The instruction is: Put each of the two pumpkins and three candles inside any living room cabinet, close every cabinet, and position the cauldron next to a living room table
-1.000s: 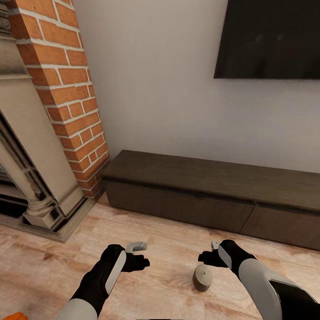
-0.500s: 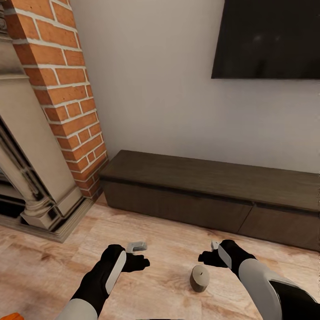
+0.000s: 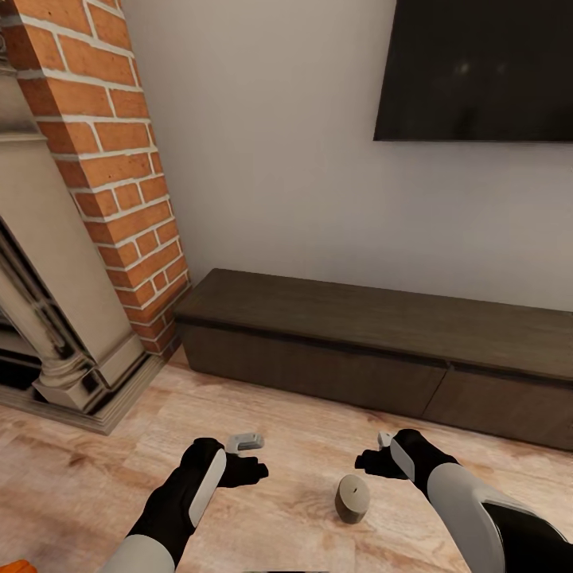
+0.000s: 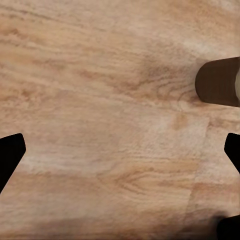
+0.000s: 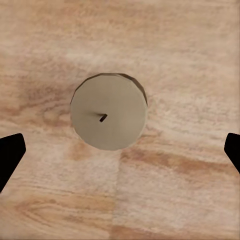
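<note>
One tan candle [image 3: 352, 498] stands upright on the wooden floor, just below and between my two hands. In the right wrist view its flat top and wick [image 5: 108, 111] lie between the spread fingertips. My right gripper [image 3: 372, 450] hangs open above the candle, apart from it. My left gripper [image 3: 253, 456] is open over bare floor, and the candle's side [image 4: 217, 81] shows at the edge of its wrist view. The long dark-brown cabinet [image 3: 374, 334] runs along the wall ahead with its drawer fronts shut. An orange sliver of a pumpkin [image 3: 14, 567] peeks in at the bottom left corner.
A red brick column [image 3: 119, 183] and a stone fireplace surround [image 3: 56, 318] stand at the left, with the surround's base reaching onto the floor. A dark TV [image 3: 477, 68] hangs on the white wall above the cabinet. Open wooden floor [image 3: 318, 430] lies between me and the cabinet.
The whole picture has slid a little to the left, so the camera has moved. Both arms keep their pose and both grippers stay open.
</note>
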`<state>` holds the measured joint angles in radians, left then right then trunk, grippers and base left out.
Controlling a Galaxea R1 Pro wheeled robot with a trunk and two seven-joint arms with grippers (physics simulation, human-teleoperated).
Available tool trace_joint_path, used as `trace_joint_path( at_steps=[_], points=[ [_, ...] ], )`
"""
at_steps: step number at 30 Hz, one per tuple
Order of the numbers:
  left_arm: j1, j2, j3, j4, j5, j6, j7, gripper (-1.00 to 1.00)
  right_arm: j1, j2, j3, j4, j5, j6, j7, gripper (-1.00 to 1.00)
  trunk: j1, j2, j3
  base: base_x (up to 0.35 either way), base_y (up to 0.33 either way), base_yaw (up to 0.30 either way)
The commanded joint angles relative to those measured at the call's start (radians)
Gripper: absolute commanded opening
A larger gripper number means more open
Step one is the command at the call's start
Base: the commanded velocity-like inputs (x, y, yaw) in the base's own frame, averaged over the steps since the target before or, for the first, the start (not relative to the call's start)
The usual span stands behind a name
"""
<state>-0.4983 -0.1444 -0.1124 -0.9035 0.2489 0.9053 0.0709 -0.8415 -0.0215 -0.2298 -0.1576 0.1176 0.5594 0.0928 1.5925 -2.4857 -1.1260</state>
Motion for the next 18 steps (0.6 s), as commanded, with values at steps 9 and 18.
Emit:
trace_joint_path(
  at_steps=[9,18],
  points=[
    [0.0,-0.001,-0.001,0.001,0.009,0.004,0.007,1.0,0.0,0.0,-0.003,-0.002,0.013,0.005,0.007,1.0,0.01,-0.016,-0.03,0.0,0.0,0.0],
    [0.0,-0.001,-0.001,0.0,0.009,0.004,0.006,1.0,0.0,0.001,-0.003,-0.002,0.014,0.005,0.007,1.0,0.014,-0.018,-0.065,0.0,0.0,0.0]
  ],
)
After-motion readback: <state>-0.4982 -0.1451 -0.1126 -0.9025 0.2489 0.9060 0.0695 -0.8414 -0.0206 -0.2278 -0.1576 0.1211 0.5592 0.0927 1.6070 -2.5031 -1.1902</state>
